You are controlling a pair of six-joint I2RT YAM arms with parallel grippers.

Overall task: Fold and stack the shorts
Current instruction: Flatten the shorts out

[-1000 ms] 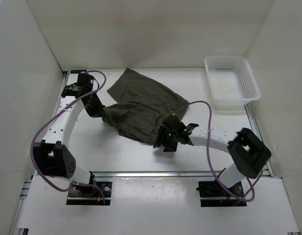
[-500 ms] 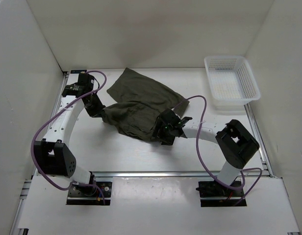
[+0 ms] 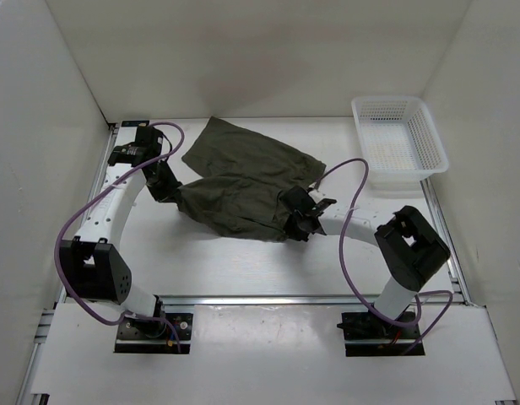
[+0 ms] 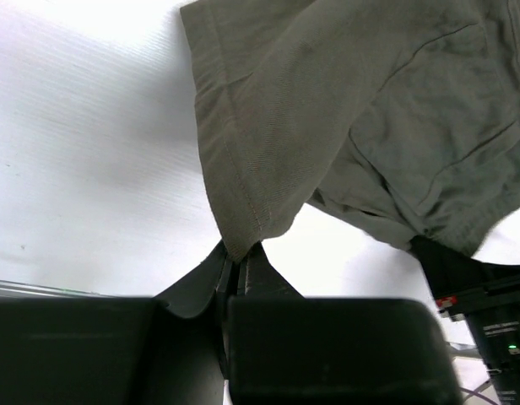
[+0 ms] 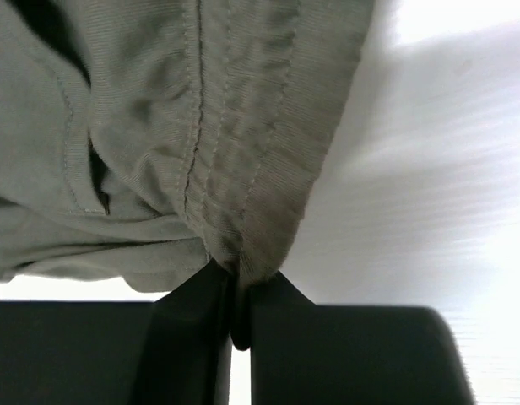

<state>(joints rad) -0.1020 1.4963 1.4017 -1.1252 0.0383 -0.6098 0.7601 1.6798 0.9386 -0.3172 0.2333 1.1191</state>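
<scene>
The dark olive-green shorts (image 3: 243,181) lie rumpled across the middle back of the table, one leg reaching toward the back wall. My left gripper (image 3: 170,192) is shut on the shorts' left corner; in the left wrist view the hem (image 4: 235,194) runs into the shut left gripper (image 4: 241,253). My right gripper (image 3: 294,215) is shut on the shorts' right near corner. The right wrist view shows stitched fabric (image 5: 218,126) bunched into the shut right gripper (image 5: 241,278). The cloth hangs between the two grips.
A white plastic basket (image 3: 398,143) stands at the back right corner. White walls close in the table on three sides. Purple cables (image 3: 349,181) loop over both arms. A metal rail (image 3: 268,299) runs along the near edge.
My right gripper has moved back and slightly right onto the shorts' near right corner and shut on it. The fabric there has just been pinched. The left gripper has stayed put, still shut.
</scene>
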